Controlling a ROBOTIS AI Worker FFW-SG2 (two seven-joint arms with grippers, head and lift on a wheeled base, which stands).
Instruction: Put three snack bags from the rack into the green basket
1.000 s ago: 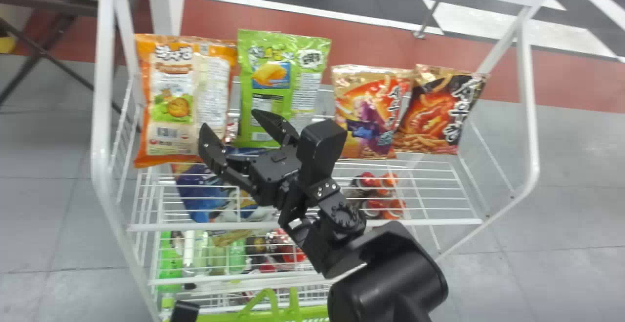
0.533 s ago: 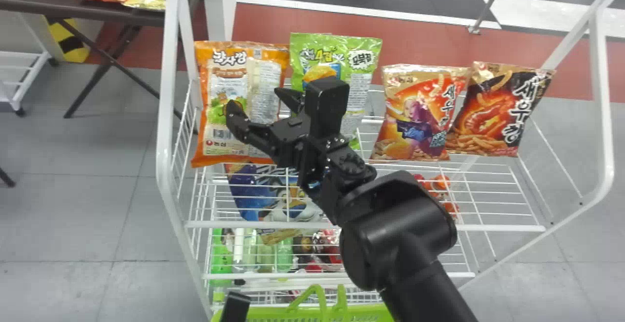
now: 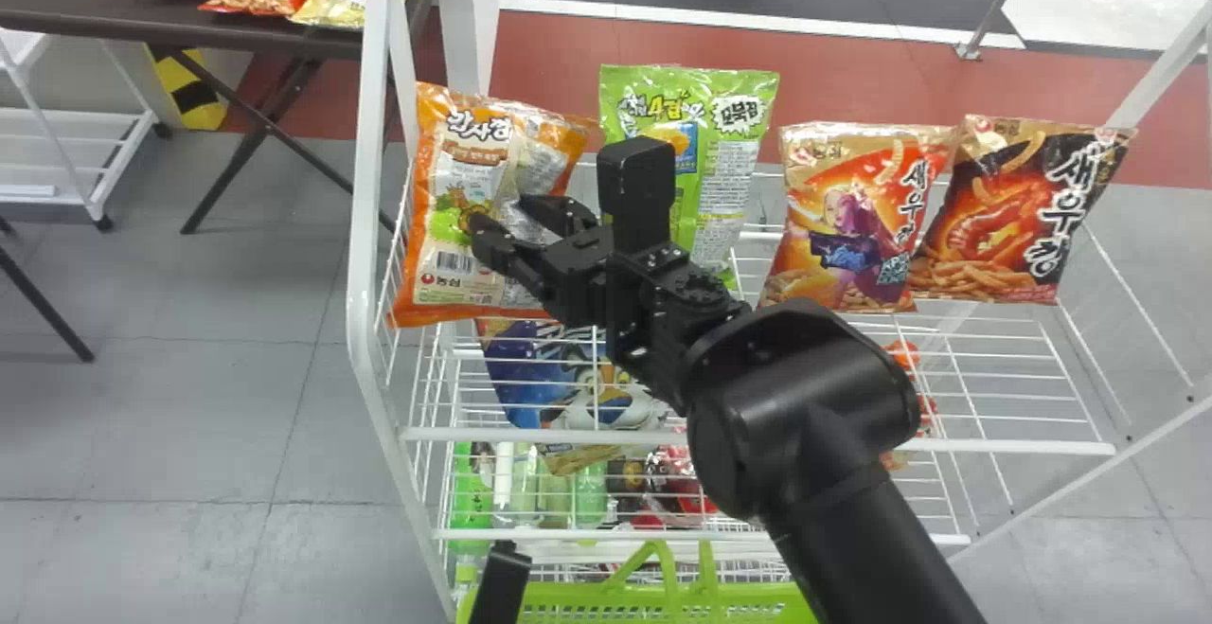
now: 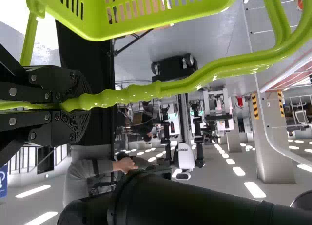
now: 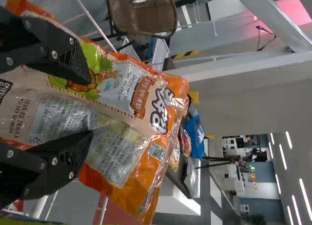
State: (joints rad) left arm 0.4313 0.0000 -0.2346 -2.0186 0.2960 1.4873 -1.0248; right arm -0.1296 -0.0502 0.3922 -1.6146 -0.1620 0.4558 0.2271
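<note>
"What's biggest in the head view?"

"The white wire rack [image 3: 364, 226], from left of the centre of the frame to its right side. Behind it, upper left, is a dark flat-topped table [image 3: 95, 23] with small snack bags on it."

"And the basket?"

"The bright green plastic basket [image 3: 568, 597] is at the bottom edge, near the middle."

"Where are the rack's snack bags?"

"Along its upper part. The orange and cream plastic bag [image 3: 431, 269] stands left of centre, creased down its face. Next comes the lime-green plastic bag [image 3: 739, 169] in the upper middle, then the tan and orange shiny bag [image 3: 852, 226] and the black and red shiny bag [image 3: 1023, 207] to the right. A blue bag [image 3: 521, 368] shows through the wires below."

"The grippers?"

"The right gripper [image 3: 502, 214] has its black fingers parted over the orange bag's face; I can't tell how firmly they touch. The left gripper [image 3: 502, 572], bottom edge, is clenched on the basket's green handle [image 4: 195, 83]."
</note>
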